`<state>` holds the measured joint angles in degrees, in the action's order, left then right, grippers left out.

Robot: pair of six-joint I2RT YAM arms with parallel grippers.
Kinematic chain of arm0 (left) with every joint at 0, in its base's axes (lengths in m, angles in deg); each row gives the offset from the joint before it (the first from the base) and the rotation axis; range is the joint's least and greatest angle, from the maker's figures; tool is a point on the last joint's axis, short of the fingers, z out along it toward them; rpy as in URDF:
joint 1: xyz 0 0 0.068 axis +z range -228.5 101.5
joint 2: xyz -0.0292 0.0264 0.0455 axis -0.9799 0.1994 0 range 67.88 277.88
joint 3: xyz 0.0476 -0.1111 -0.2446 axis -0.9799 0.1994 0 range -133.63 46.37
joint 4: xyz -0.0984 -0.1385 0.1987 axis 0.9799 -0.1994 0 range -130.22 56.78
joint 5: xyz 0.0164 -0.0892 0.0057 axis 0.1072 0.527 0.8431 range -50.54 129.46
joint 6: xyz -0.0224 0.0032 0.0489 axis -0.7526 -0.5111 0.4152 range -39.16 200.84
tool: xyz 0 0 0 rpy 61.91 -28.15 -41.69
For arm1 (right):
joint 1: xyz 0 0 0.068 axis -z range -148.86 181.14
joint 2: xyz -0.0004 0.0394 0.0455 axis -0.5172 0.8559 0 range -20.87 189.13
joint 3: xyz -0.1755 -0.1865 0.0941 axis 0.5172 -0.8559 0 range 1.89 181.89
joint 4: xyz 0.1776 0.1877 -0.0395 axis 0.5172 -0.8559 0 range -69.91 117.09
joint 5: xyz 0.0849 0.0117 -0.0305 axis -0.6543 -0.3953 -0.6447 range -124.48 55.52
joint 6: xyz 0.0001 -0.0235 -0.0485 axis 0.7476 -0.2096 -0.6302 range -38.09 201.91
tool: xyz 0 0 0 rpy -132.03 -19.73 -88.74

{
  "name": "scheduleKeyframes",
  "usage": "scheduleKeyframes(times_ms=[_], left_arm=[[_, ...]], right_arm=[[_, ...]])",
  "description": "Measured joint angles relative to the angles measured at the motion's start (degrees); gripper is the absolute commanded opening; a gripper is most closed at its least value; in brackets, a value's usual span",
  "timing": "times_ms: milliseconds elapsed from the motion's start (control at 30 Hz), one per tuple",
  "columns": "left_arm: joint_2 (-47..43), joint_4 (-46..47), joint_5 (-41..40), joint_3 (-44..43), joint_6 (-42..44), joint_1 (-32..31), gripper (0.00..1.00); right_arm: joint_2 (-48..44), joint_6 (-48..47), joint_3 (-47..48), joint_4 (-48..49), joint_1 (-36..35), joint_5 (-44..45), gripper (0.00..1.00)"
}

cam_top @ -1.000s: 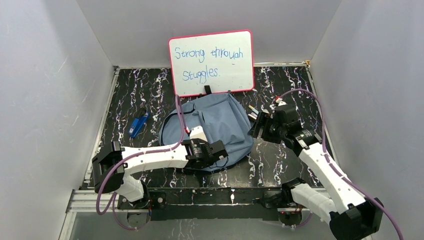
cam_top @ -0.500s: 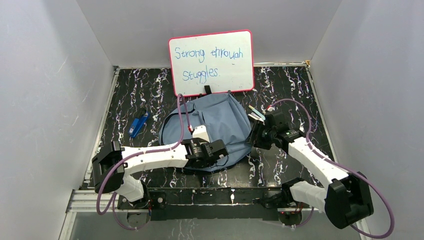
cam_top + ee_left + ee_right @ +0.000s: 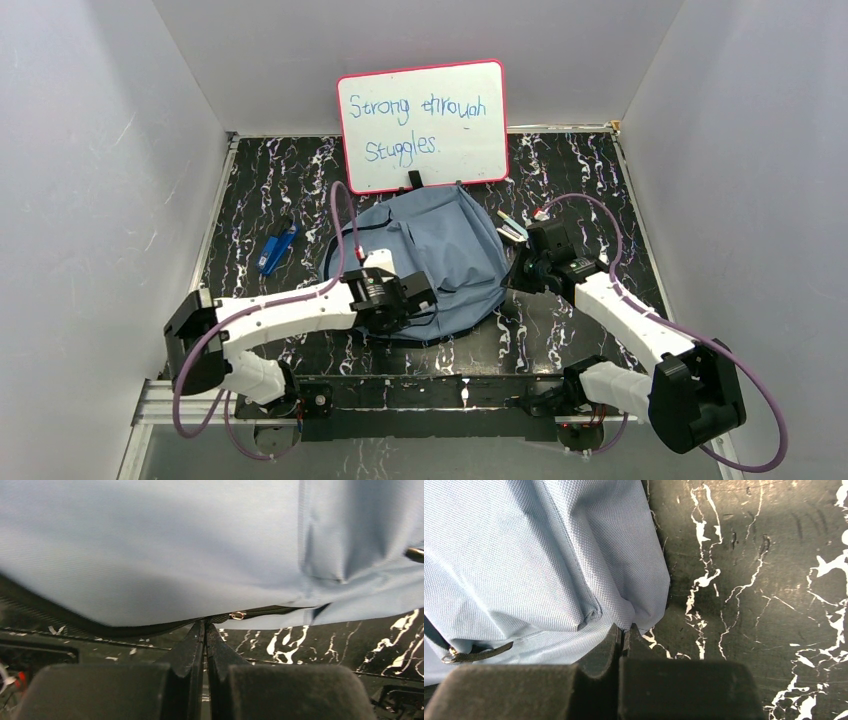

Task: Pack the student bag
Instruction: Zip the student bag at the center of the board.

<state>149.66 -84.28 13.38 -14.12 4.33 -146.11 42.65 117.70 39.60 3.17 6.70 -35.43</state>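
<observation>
Overhead and wrist views. The bag (image 3: 425, 255), grey-blue and floppy, lies on the black marbled surface (image 3: 600, 180) at centre, just in front of the whiteboard (image 3: 422, 125), which stands upright at the back and reads "Strong through Stuggles."

The left fingers (image 3: 192, 645) are at the bag's near edge. They are pressed together, their tips meeting on the dark zipper line beside a small metal ring (image 3: 236, 615). Here the fabric stands raised off the surface, with shadow beneath it.

The right fingers (image 3: 609, 645) are at the bag's right edge. They are pressed together on a fold of the fabric, which runs down between their tips. A dark strap (image 3: 474, 655) with a ring at its end lies on the fabric to their left.

The bag's inside is not visible, so its contents cannot be told.

A blue item (image 3: 277, 248) lies on the surface well to the left of the bag. Small light items (image 3: 512, 225) lie just beside its upper right edge, near the right arm.
</observation>
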Motion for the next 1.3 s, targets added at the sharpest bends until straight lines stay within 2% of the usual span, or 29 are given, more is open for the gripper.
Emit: scheduleKeyframes(times_ms=[433,700,767,967,1067,1167,1300], left_arm=[[-9.6,-20.5,-2.5,-0.5,-3.4,6.3,0.0],[-11.7,-24.7,-5.3,-4.5,-0.3,14.7,0.0],[-10.2,-25.1,-6.4,-6.5,2.1,15.8,0.0],[-5.4,-23.3,-7.6,-9.5,12.2,16.5,0.0],[-5.4,-21.4,-7.3,-9.5,16.0,16.5,0.0],[-5.8,-19.6,-6.8,-9.5,18.9,16.5,0.0],[-6.5,-18.2,-5.9,-9.5,20.9,16.5,0.08]], right_arm=[[-0.7,-1.5,0.5,-1.9,0.0,4.9,0.0],[-0.9,-1.9,1.6,-3.0,0.0,5.3,0.0],[-0.9,-2.4,2.0,-3.3,0.0,5.3,0.05],[-2.9,-5.4,3.5,-4.5,0.1,4.2,0.39],[-6.1,-8.0,5.2,-5.1,0.4,3.1,0.51],[-10.0,-10.7,7.0,-3.9,0.5,0.7,0.59],[-16.5,-14.9,6.9,3.4,0.5,-6.2,0.6]])
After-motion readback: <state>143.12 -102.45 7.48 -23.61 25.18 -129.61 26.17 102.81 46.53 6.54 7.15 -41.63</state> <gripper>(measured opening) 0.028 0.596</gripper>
